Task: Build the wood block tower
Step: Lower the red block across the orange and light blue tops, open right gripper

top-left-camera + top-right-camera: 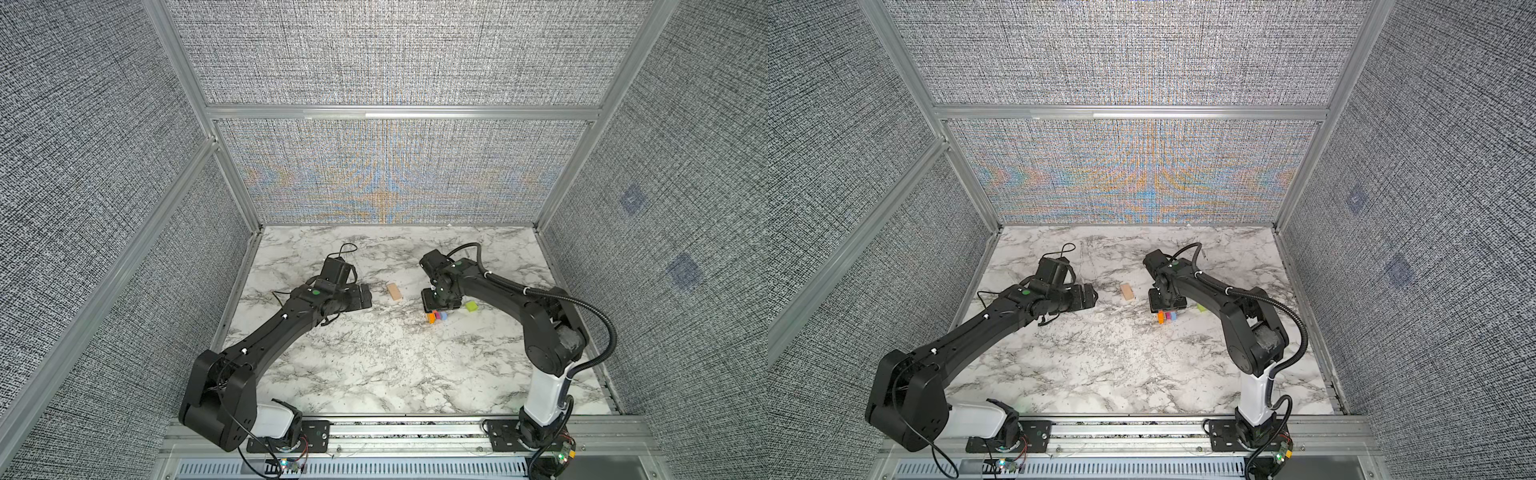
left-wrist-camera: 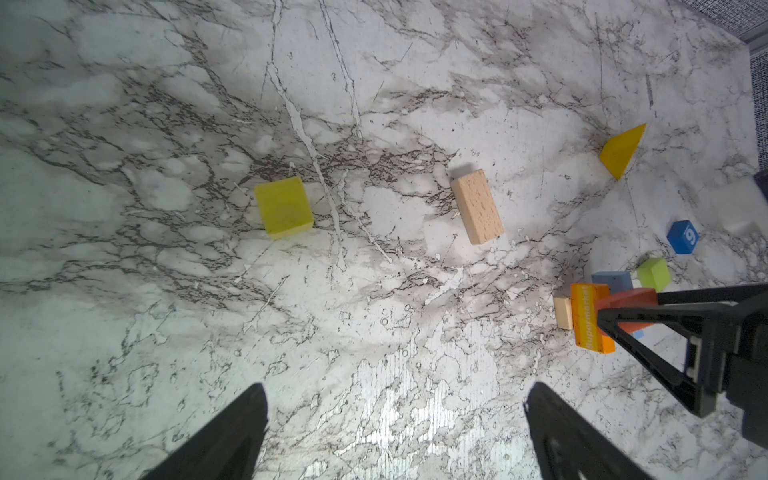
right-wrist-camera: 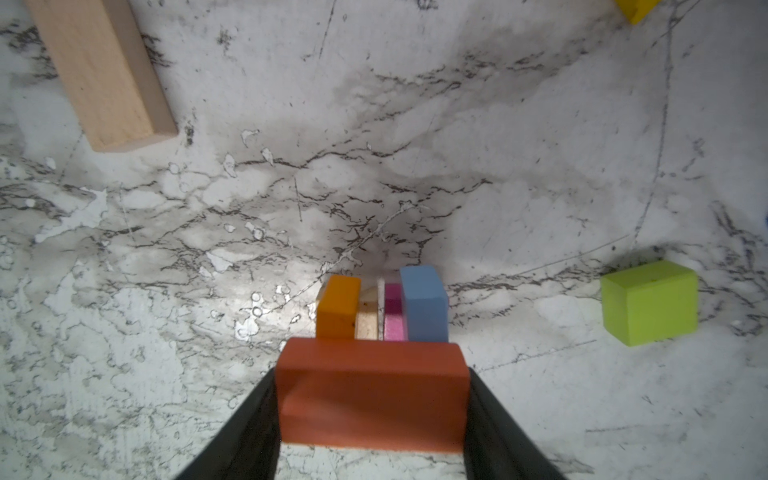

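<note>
Marble tabletop [image 1: 374,365] inside grey fabric walls: in a top view my right gripper [image 1: 438,309] hangs just above the tower base [image 1: 436,317], with the bare-wood bar [image 1: 395,291] at its 9 o'clock and the lime cube [image 1: 471,306] at 3. My left gripper [image 1: 365,297] waits farther out at 9, well apart. In the left wrist view my left fingers [image 2: 241,428] stand spread and empty. In the right wrist view my right jaws clamp the red block [image 3: 372,395] by its ends, its long axis running along the row from the orange block [image 3: 337,307] to the blue block [image 3: 424,303]. Whether it already rests on them I cannot tell.
</note>
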Action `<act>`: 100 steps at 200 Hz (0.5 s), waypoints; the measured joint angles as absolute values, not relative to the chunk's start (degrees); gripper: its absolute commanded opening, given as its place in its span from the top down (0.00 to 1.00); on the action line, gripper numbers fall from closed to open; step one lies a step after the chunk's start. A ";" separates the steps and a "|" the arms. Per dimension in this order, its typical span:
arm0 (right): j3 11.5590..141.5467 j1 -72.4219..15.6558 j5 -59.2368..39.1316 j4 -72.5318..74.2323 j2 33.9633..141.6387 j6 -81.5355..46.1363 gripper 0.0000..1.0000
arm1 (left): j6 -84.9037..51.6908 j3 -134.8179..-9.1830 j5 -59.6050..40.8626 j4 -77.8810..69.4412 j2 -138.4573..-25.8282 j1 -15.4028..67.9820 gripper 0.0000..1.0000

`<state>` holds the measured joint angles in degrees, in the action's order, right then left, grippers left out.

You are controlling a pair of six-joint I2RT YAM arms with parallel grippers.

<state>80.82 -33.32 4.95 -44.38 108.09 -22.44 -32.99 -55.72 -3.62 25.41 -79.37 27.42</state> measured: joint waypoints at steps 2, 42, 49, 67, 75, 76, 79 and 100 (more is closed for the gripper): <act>80.82 -33.34 4.95 -44.38 108.09 -22.44 0.34 | -32.99 -55.72 -3.62 25.41 -79.37 27.42 0.02; 80.68 -33.45 4.99 -44.45 108.07 -22.24 0.27 | -32.99 -55.70 -3.90 25.41 -79.70 27.40 0.02; 80.68 -33.47 4.99 -44.49 107.98 -22.24 0.26 | -32.99 -55.70 -4.05 25.41 -79.70 27.40 0.02; 80.68 -33.47 5.02 -44.60 107.77 -22.06 0.26 | -32.99 -55.70 -4.05 25.41 -79.70 27.42 0.02; 80.68 -33.47 5.04 -44.60 107.70 -22.06 0.26 | -32.99 -55.70 -4.05 25.41 -79.68 27.40 0.02; 80.68 -33.47 5.04 -44.60 107.70 -22.06 0.26 | -32.99 -55.70 -4.05 25.41 -79.68 27.40 0.02; 80.68 -33.47 5.04 -44.62 107.70 -22.04 0.26 | -32.99 -55.70 -4.05 25.41 -79.68 27.40 0.02; 80.68 -33.47 5.10 -44.64 107.66 -21.98 0.26 | -32.99 -55.70 -4.03 25.41 -79.68 27.40 0.02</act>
